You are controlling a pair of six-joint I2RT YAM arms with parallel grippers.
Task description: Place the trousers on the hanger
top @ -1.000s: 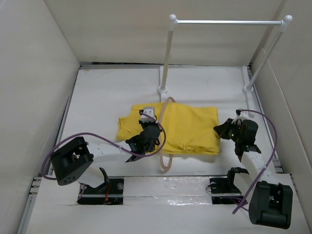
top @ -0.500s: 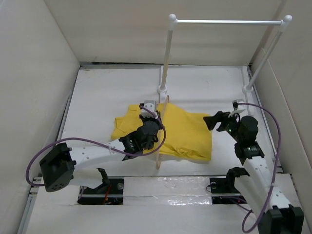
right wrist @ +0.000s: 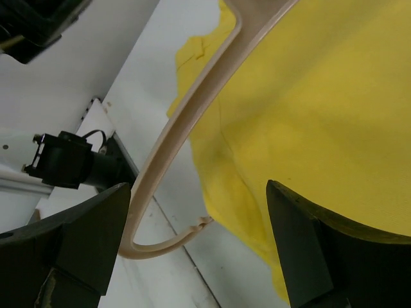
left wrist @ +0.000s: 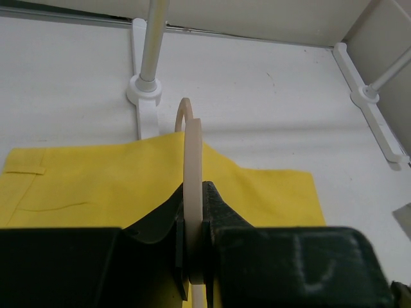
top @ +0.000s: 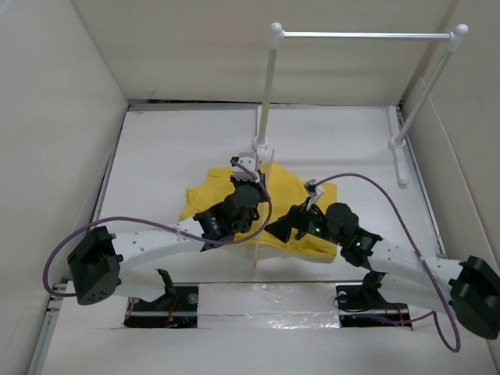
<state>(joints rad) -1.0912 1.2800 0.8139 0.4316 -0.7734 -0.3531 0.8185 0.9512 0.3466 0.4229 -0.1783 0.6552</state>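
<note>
The yellow trousers (top: 291, 191) lie rumpled mid-table. The beige hanger (top: 257, 248) stands on edge across them, a rounded end toward the rack. My left gripper (top: 248, 197) is shut on the hanger; in the left wrist view the thin hanger (left wrist: 192, 160) runs up from between the closed jaws of the left gripper (left wrist: 192, 221) over the trousers (left wrist: 90, 186). My right gripper (top: 295, 226) hovers open over the cloth's near edge. In the right wrist view the right gripper (right wrist: 198, 192) brackets the hanger's (right wrist: 183, 128) rounded corner and the trousers' (right wrist: 321, 96) hem, touching neither.
A white rail (top: 363, 35) on two posts stands at the back, its left post base (top: 260, 144) just behind the hanger's far rounded end. White walls enclose the table on three sides. Both arm bases sit at the near edge.
My right gripper opened and swung left from the trousers' right end to their near edge beside the hanger. The left gripper tipped the hanger on edge and moved it back; the cloth bunched leftward.
</note>
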